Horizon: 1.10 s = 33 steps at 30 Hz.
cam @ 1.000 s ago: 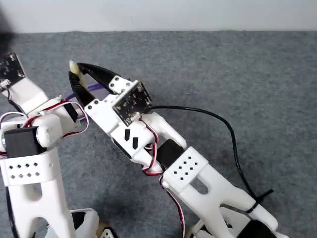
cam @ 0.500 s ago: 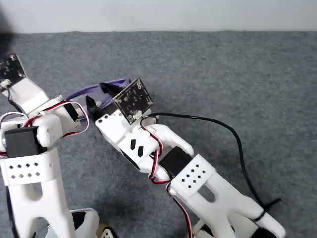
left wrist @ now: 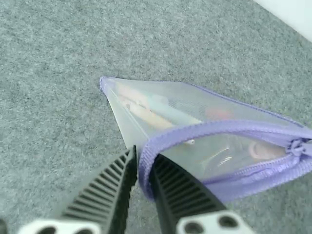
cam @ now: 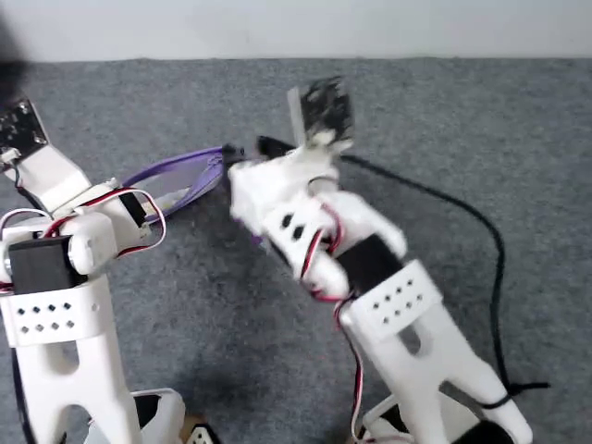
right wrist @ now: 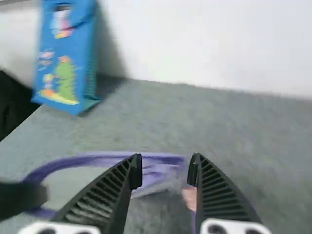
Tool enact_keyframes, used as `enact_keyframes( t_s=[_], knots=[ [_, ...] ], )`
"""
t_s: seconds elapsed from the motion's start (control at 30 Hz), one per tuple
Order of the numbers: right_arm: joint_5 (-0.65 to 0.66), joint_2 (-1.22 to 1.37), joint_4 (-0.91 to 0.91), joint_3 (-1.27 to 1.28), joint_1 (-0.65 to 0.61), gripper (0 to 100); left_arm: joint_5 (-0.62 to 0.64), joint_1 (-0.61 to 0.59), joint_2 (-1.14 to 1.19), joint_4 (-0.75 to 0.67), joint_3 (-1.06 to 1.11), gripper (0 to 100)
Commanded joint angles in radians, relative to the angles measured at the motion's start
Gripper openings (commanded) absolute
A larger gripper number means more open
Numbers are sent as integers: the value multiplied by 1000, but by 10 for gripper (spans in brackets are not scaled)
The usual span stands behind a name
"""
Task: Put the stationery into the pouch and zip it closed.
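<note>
A see-through pouch (left wrist: pixel 195 126) with a purple zip edge lies on the grey carpet, several stationery items (left wrist: pixel 146 111) showing inside it. My left gripper (left wrist: pixel 141 153) is shut on the purple zip edge at one end of the mouth. The zip slider (left wrist: pixel 297 145) sits at the other end. In the high view the pouch (cam: pixel 176 171) stretches between the two arms. My right gripper (cam: pixel 245 150) is at the pouch's right end. In the right wrist view that gripper (right wrist: pixel 163 163) stands open just over the purple rim (right wrist: pixel 97 161), with a pinkish item (right wrist: pixel 187 196) below it.
A blue printed box (right wrist: pixel 66 53) stands by the white wall beyond the pouch. A black cable (cam: pixel 462 213) trails from the right arm over the carpet. Grey carpet (cam: pixel 481 120) spreads to the right.
One second ago the right gripper held a pale item over the pouch's left part. It has since swung right to the pouch's other end, and the item no longer shows in it.
</note>
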Motion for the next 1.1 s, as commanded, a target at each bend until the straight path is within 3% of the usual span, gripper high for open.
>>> enact_keyframes(
  t_s=[0.0,0.27,0.57,0.87,1.07],
  knots=[
    [-103,50,156,-167,93,166,9,-6,5,2,-36,11],
    [-213,335,418,-341,173,166,9,-6,5,2,-35,11],
    [-224,728,579,-582,171,166,9,-6,5,2,-35,11],
    [-224,1061,648,-884,159,166,9,-6,5,2,-35,11],
    [-224,1165,644,-936,113,165,9,-6,5,2,-35,11]
  ],
)
